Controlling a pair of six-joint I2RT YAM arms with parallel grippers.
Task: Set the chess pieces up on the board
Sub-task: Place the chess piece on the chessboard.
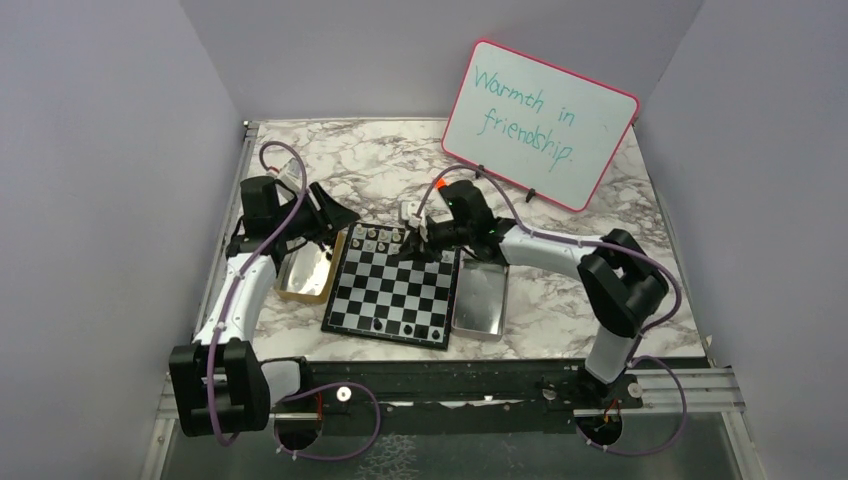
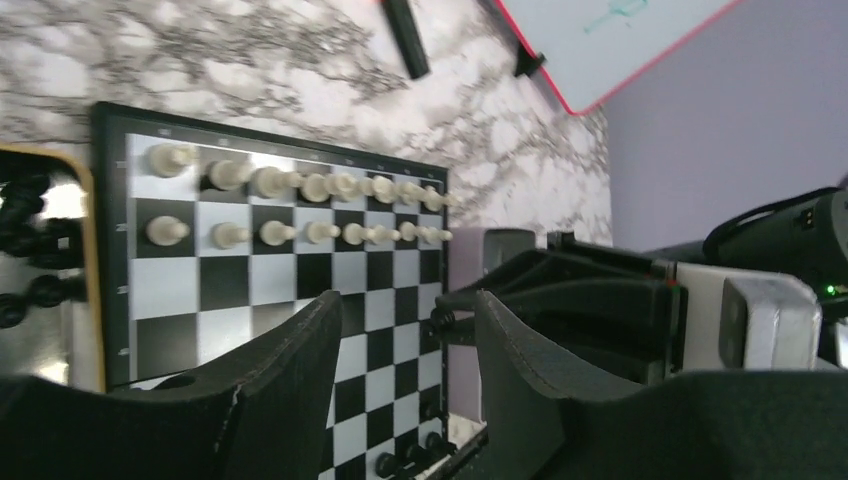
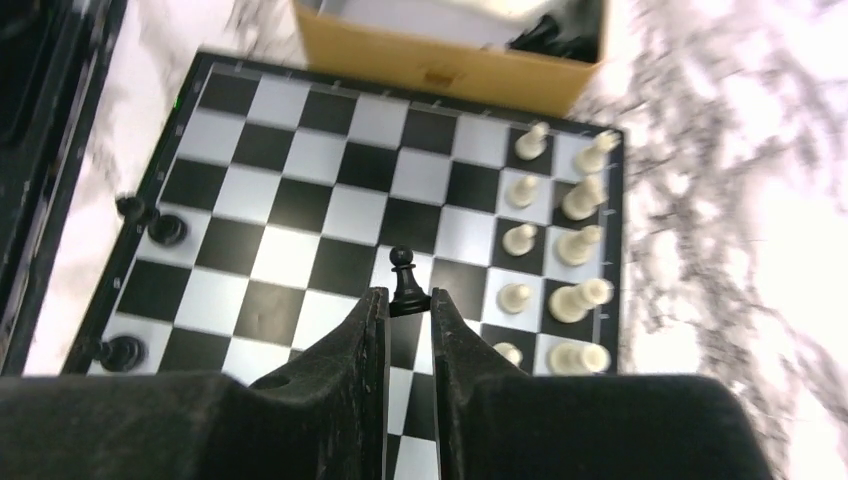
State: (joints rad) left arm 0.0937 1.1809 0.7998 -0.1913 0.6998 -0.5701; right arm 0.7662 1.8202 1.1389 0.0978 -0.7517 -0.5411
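The board (image 1: pixel 390 290) lies mid-table with white chess pieces (image 1: pixel 375 238) along its far side, in two rows (image 2: pixel 310 205). A few black pieces (image 3: pixel 150 225) stand at its near edge. In the right wrist view my right gripper (image 3: pixel 408 298) is shut on the base of a black pawn (image 3: pixel 404 275), held tipped over well above the squares near the white rows. More black pieces (image 2: pixel 30 250) lie in the gold tray (image 1: pixel 310 275). My left gripper (image 2: pixel 405 310) hovers open by the board's left side, with nothing between its fingers.
A silver metal tray (image 1: pixel 480 300) lies against the board's right side. A whiteboard (image 1: pixel 540 125) with writing leans at the back right, an orange-capped marker (image 1: pixel 440 185) in front of it. Grey walls close in the marble table on both sides.
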